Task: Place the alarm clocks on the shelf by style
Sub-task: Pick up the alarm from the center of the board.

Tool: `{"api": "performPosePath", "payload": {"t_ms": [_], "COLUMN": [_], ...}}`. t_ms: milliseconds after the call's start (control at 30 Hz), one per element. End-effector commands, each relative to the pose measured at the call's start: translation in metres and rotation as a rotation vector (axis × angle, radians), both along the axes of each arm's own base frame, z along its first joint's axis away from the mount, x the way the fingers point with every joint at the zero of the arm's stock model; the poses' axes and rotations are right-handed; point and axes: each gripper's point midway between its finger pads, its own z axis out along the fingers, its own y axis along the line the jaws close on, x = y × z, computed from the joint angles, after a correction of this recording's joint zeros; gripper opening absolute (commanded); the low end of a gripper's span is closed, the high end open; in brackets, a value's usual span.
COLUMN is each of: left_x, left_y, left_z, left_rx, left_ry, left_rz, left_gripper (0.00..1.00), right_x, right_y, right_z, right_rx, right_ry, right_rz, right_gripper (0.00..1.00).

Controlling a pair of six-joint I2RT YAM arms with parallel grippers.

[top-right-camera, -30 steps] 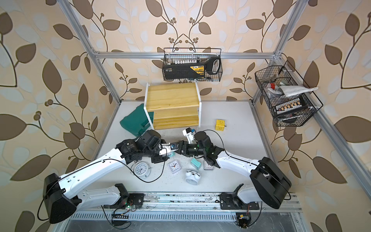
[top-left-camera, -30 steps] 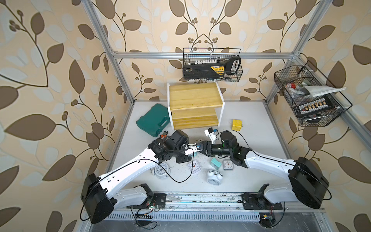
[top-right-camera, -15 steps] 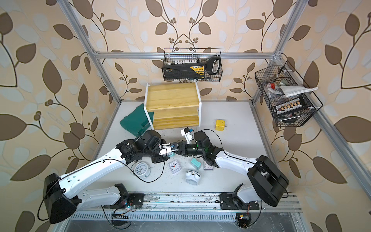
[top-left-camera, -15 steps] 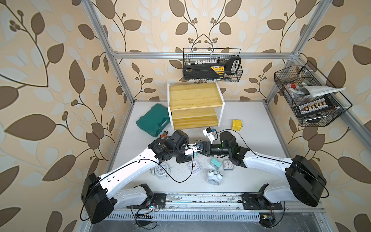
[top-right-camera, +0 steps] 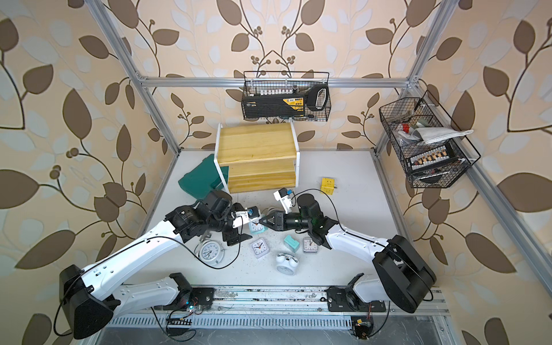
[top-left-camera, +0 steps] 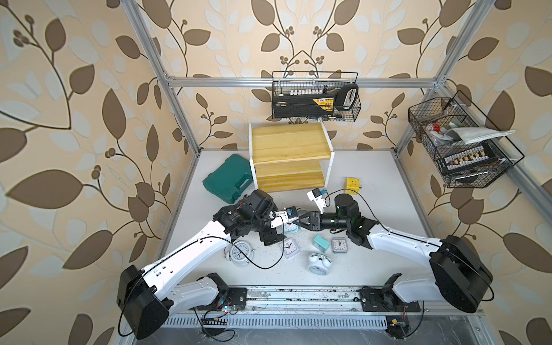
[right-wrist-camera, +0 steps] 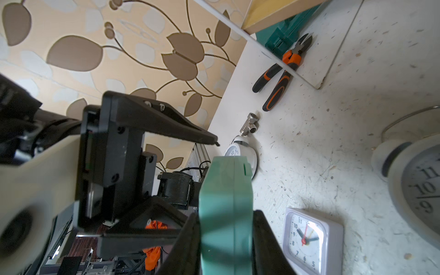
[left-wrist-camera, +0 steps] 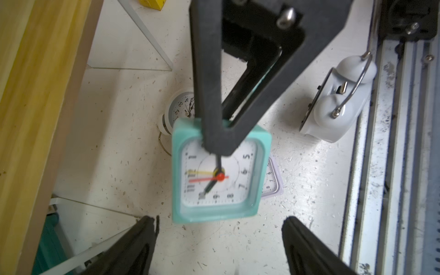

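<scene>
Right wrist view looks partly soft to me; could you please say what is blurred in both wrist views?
Right wrist view: the round white twin-bell clock, close to the lens, is out of focus, the orange-handled pliers sharp. Left wrist view: the mint square plastic clock is slightly soft, the speckled white tabletop crisper.

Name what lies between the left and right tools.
A mint clock, clamped in the right tool, just ahead of the open left tool; the left wrist view shows it.
</scene>
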Motion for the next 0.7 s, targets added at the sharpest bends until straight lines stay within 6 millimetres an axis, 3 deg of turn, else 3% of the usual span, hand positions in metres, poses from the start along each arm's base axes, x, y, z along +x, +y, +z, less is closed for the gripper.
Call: {"api": "performPosePath", "payload": {"t_ms": [0, 367, 667], "left_x": [-0.017, -0.038, -0.024], "left_y": [-0.006, -0.016, -0.027], "left_z": [0.026, 0.05, 0.069], "left_rx": [-0.113, -0.219, -0.306], "left_ry": [0.078, 0.286, 0.451], "left_rz": [-0.039, -0.061, -0.009], "left_gripper": [0.87, 0.86, 0.86], "right_x": [-0.012, -0.025, -0.044], "right_y": [-0.005, -0.024, -0.029], "right_z": [0.023, 0.033, 0.037], "right_rx": [0.092, 0.129, 0.158], "right_ry": [-0.15, -0.274, -0.319], "right_rz": [0.12, 0.26, 0.334], "right_gripper": [0.27, 0.27, 0.27]}}
